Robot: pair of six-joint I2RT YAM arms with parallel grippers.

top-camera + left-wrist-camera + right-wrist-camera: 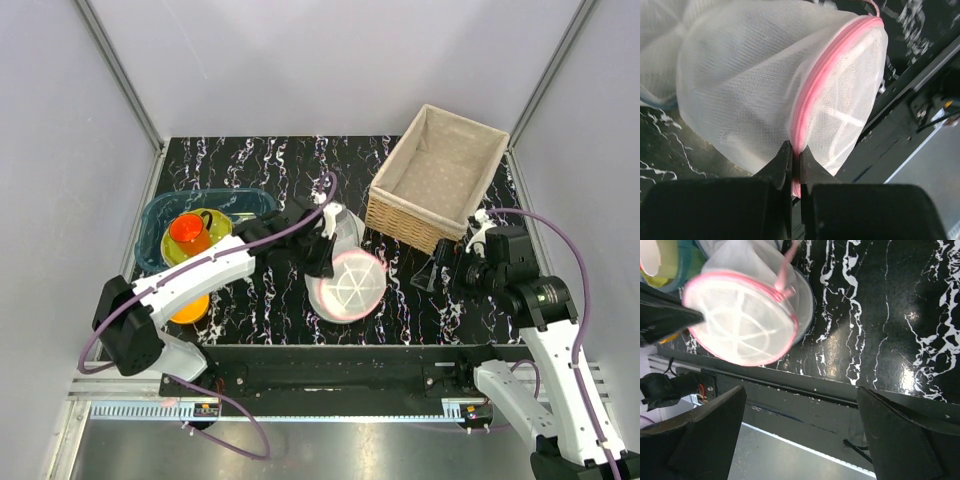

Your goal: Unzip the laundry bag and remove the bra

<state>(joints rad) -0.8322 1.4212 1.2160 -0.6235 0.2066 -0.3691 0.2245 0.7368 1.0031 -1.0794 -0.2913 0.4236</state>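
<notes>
Top external view: the laundry bag [347,285] lay tipped on its side on the dark marbled table [250,160], near the wicker basket [437,180], off its near-left corner. My left gripper [322,262] met the bag on the side facing away from the basket. My right gripper [440,272] hung just in front of the basket, apart from the bag.

Left wrist view: my left jaws were pinched together on the pink zipper rim [815,95] — on the tape, as far as I could judge, not on a pull. That thin bite worried me. It could slip off the seam, or a tug could drag the whole light pouch along instead of opening it, since nothing else pinned the bag. The bag itself was a soft, dented dome of white mesh, and the stretch of seam I could see was zipped shut.

Right wrist view: my right fingers [715,435] stood wide apart, holding nothing. The bag's round face showed white ribs crossing under the mesh inside a pink ring, and a pink loop [784,275] stuck out from the rim. Closing on mesh beside that loop — an easy miss — would snag the fabric. I could not make out the bra inside.
</notes>
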